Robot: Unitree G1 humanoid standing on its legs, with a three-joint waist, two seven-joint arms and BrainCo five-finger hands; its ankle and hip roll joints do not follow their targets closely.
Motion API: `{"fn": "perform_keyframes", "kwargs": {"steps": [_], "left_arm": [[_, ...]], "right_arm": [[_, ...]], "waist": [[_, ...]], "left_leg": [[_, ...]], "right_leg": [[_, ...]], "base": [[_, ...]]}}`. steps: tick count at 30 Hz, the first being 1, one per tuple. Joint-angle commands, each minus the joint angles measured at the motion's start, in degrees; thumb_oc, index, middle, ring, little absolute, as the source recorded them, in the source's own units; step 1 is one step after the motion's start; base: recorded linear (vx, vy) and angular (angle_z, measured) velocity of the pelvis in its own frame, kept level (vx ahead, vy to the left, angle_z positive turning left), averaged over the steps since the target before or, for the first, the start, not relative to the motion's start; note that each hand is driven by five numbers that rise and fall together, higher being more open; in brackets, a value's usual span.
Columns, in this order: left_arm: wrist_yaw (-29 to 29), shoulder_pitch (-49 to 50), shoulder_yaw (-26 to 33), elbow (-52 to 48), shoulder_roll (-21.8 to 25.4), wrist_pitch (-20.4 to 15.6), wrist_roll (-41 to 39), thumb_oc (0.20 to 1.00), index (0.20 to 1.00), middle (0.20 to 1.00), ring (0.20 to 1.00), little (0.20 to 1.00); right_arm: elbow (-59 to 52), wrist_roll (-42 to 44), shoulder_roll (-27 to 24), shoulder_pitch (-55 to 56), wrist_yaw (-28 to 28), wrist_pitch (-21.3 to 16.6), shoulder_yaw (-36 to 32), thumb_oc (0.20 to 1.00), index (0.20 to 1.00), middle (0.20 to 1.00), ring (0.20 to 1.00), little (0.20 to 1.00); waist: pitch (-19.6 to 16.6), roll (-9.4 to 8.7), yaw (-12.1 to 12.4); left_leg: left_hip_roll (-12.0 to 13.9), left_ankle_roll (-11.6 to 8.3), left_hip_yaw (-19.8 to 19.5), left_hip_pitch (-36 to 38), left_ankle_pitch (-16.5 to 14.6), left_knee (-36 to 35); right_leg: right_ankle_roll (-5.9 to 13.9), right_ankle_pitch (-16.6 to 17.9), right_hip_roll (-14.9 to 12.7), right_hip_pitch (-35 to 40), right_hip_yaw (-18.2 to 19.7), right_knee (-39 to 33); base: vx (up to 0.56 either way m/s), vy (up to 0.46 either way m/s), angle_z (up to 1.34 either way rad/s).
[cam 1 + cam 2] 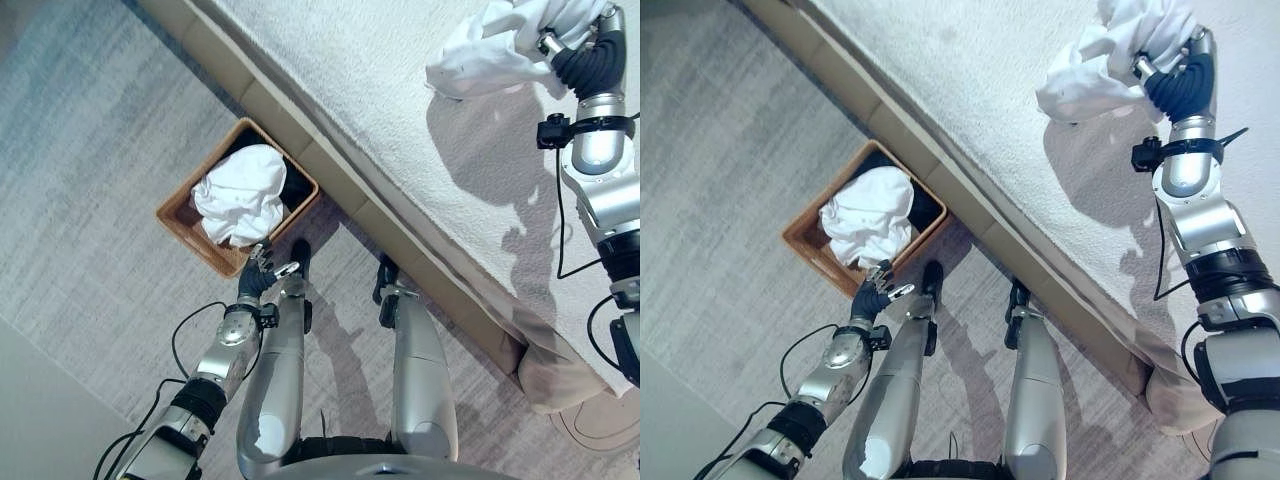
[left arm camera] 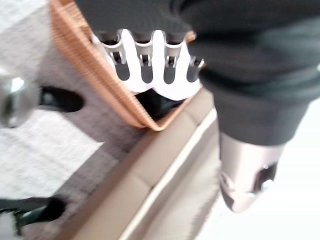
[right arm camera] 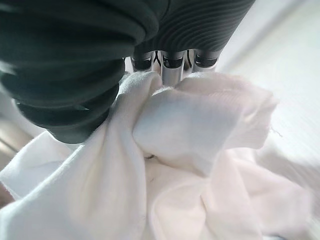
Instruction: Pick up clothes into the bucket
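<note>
Fingers of the right hand [image 1: 1175, 80], upper right, curl into a crumpled white cloth [image 1: 1090, 75] above the white textured bed [image 1: 380, 90]. Left hand [image 1: 258, 272], fingers relaxed and empty, hovers by the brown woven basket [image 1: 180, 215] holding white clothes [image 1: 240, 195].

Bright, directional light fills the room. The white textured bedspread [image 1: 380, 80] reads pale and flat, broken by one soft-edged grey shadow [image 1: 480, 140] cast by the crumpled white cloth [image 1: 480, 55] raised above it in the right hand [image 1: 1162, 75]. The grey carpet [image 1: 90, 150] darkens gently along the bed's base. Inside the brown woven basket [image 1: 178, 215] the white garment [image 1: 240, 195] glares against deep shadow. In the right wrist view, the cloth's folds carry only faint shading.
</note>
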Motion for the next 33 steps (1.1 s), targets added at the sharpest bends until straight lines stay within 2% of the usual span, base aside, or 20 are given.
{"fn": "perform_keyframes", "kwargs": {"steps": [1, 6, 14, 16, 17, 20, 21, 22, 23, 24, 33], "left_arm": [[-0.2, 3.6, 2.8, -2.7, 0.3, -2.0, 3.8, 1.0, 1.0, 1.0, 1.0, 1.0], [-2.0, 3.5, 4.9, -5.9, 2.6, -2.6, 4.9, 1.0, 1.0, 1.0, 1.0, 1.0], [-4.6, 4.5, 7.7, -13.2, 6.8, -2.6, 7.2, 1.0, 1.0, 1.0, 1.0, 1.0], [-5.7, 3.6, 7.8, -15.2, 8.0, -2.2, 7.7, 1.0, 1.0, 1.0, 1.0, 1.0], [-5.7, 3.7, 7.7, -15.2, 8.0, -2.2, 7.7, 1.0, 1.0, 1.0, 1.0, 1.0], [-7.2, 2.3, 7.2, -18.4, 9.1, -1.5, 7.3, 1.0, 1.0, 1.0, 1.0, 1.0], [-7.2, 2.4, 7.2, -18.5, 9.0, -1.5, 7.3, 1.0, 1.0, 1.0, 1.0, 1.0], [-8.3, 1.3, 6.5, -20.3, 9.8, -1.0, 7.1, 1.0, 1.0, 1.0, 1.0, 1.0], [-8.3, 1.3, 6.5, -20.3, 9.8, -1.0, 7.1, 1.0, 1.0, 1.0, 1.0, 1.0], [-9.7, 0.2, 5.6, -22.2, 10.8, -0.3, 7.1, 1.0, 1.0, 1.0, 1.0, 1.0], [-14.1, -5.1, -0.5, -24.6, 14.0, 2.2, 11.4, 1.0, 1.0, 1.0, 1.0, 1.0]], "right_arm": [[-3.7, -2.1, -4.1, -1.2, -1.7, -3.2, -2.1, 0.2, 0.2, 0.2, 0.2, 0.2], [-4.2, -9.0, -8.5, 0.2, 0.4, -1.0, -1.3, 0.2, 0.2, 0.2, 0.2, 0.2], [-8.0, -15.1, -10.7, 8.3, 5.7, -0.1, -3.0, 0.2, 0.2, 0.2, 0.2, 0.2], [-9.3, -14.5, -10.5, 10.1, 8.4, -0.3, -2.7, 0.2, 0.2, 0.2, 0.2, 0.2], [-9.3, -14.5, -10.5, 10.2, 8.4, -0.3, -2.7, 0.2, 0.2, 0.2, 0.2, 0.2], [-10.9, -13.5, -11.4, 11.9, 13.3, 0.0, -0.8, 0.2, 0.2, 0.2, 0.2, 0.2], [-10.9, -13.4, -11.4, 11.9, 13.3, 0.0, -0.7, 0.2, 0.2, 0.2, 0.2, 0.2], [-12.1, -13.3, -12.5, 12.1, 15.8, 0.2, 1.0, 0.2, 0.2, 0.2, 0.2, 0.2], [-12.2, -13.3, -12.5, 12.2, 15.8, 0.2, 1.0, 0.2, 0.2, 0.2, 0.2, 0.2], [-14.3, -12.4, -14.1, 12.7, 19.0, 0.3, 2.4, 0.2, 0.2, 0.2, 0.2, 0.2], [-20.5, -6.8, -17.8, 11.3, 28.4, 0.8, 9.4, 0.2, 0.2, 0.2, 0.2, 0.2]], "waist": [[-1.0, -1.52, -1.3], [-1.1, -2.27, -1.4], [-10.4, -2.7, -2.1], [-13.7, -2.72, -2.5], [-13.6, -2.73, -2.5], [-17.4, -2.92, -2.8], [-17.4, -2.9, -2.7], [-19.1, -2.99, -3.0], [-19.1, -2.98, -3.0], [-20.8, -3.03, -3.3], [-25.0, -3.03, -4.0]], "left_leg": [[0.1, -0.18, 0.3, 2.4, -4.6, 4.4], [0.3, -0.03, 1.1, 12.7, -5.7, 2.4], [0.8, -0.39, 2.1, 22.4, -4.7, -5.9], [0.9, -0.48, 2.4, 25.1, -4.9, -7.4], [0.9, -0.49, 2.4, 25.3, -4.8, -7.5], [1.3, -0.59, 3.3, 29.1, -5.4, -9.3], [1.3, -0.59, 3.3, 29.2, -5.4, -9.4], [1.6, -0.64, 3.8, 30.6, -5.6, -10.1], [1.6, -0.64, 3.8, 30.7, -5.6, -10.2], [1.8, -0.66, 4.2, 32.1, -5.9, -11.0], [2.4, -0.84, 5.6, 36.1, -6.1, -13.7]], "right_leg": [[2.82, 1.8, -0.4, 5.3, 0.6, -1.4], [3.44, 2.8, 0.0, 16.2, 0.5, -6.1], [4.72, 4.8, 1.0, 26.2, -0.7, -15.0], [5.01, 4.7, 1.3, 28.8, -0.8, -16.8], [5.01, 4.8, 1.3, 29.0, -0.8, -16.9], [5.25, 4.6, 1.6, 32.5, -0.8, -18.9], [5.25, 4.6, 1.6, 32.7, -0.7, -18.9], [5.41, 4.6, 1.7, 34.0, -0.8, -19.8], [5.41, 4.7, 1.7, 34.1, -0.8, -19.9], [5.6, 4.7, 1.8, 35.5, -0.9, -21.0], [6.12, 5.3, 1.8, 39.7, -1.0, -24.8]], "base": [[0.02, 0.05, -0.14], [0.04, 0.027, -0.16], [0.1, 0.021, -0.1], [0.1, 0.017, -0.04], [0.1, 0.007, -0.02], [0.11, 0.002, -0.05], [0.12, 0.001, -0.13], [0.06, -0.003, -0.11], [0.14, -0.009, -0.1], [0.11, -0.004, -0.04], [0.07, 0.003, -0.05]]}}
